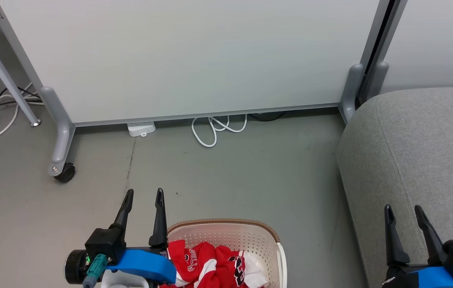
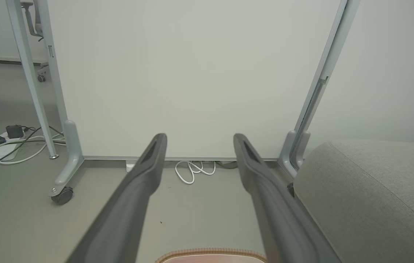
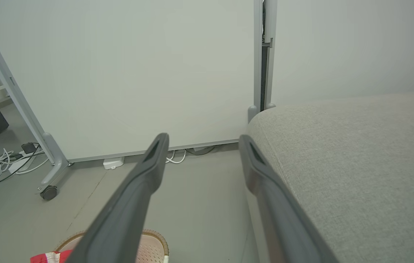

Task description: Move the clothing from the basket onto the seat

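Red clothing point(image 1: 214, 266) in basket point(image 1: 226, 221): prob. soft, light, floppy; pinch top fold. L gripper point(image 1: 144, 193) at basket's left rim, R gripper point(image 1: 403, 209) right of basket: both wide open, empty.

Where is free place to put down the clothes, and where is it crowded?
The seat is bare on top, from its rounded edge to the panel behind. The floor between the basket and the partition is bare too. Crowded: the basket, holding the clothing, and the cables under the partition.
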Motion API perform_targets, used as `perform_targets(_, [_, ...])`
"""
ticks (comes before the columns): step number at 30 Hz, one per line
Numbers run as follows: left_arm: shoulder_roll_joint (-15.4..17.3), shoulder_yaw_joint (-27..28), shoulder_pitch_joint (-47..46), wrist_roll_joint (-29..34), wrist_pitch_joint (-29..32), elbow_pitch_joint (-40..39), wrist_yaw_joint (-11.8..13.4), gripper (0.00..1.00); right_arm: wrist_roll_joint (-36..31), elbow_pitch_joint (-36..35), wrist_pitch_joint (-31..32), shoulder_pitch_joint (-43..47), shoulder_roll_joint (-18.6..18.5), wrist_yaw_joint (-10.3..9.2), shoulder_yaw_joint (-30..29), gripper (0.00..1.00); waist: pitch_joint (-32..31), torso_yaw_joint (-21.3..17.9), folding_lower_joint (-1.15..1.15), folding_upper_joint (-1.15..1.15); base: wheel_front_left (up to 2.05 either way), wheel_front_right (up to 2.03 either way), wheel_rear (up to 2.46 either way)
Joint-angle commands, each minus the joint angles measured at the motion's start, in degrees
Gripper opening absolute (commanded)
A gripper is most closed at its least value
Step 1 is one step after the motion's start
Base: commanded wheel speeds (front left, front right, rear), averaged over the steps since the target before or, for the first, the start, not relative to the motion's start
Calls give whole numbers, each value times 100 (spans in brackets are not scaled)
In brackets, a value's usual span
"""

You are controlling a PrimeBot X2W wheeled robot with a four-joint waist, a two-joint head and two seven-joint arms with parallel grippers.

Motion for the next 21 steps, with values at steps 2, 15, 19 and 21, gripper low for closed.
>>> perform_targets(2, [16, 18, -94, 29, -28, 38, -10, 100, 20, -26, -34, -24, -30, 15, 15, 100, 37, -17, 0, 0, 0, 0, 0])
perform_targets(15, [15, -83, -261, -4, -28, 523, -97, 100, -40, -150, -33, -255, -28, 14, 262, 100, 483, -330, 0, 0, 0, 0, 0])
perform_targets(19, [15, -154, -390, 4, -28, 766, -139, 100, -35, -190, -33, -333, -27, 14, 328, 100, 699, -435, 0, 0, 0, 0, 0])
perform_targets(21, [15, -162, -427, 3, -28, 838, -155, 100, -32, -201, -33, -371, -27, 14, 347, 100, 765, -465, 0, 0, 0, 0, 0])
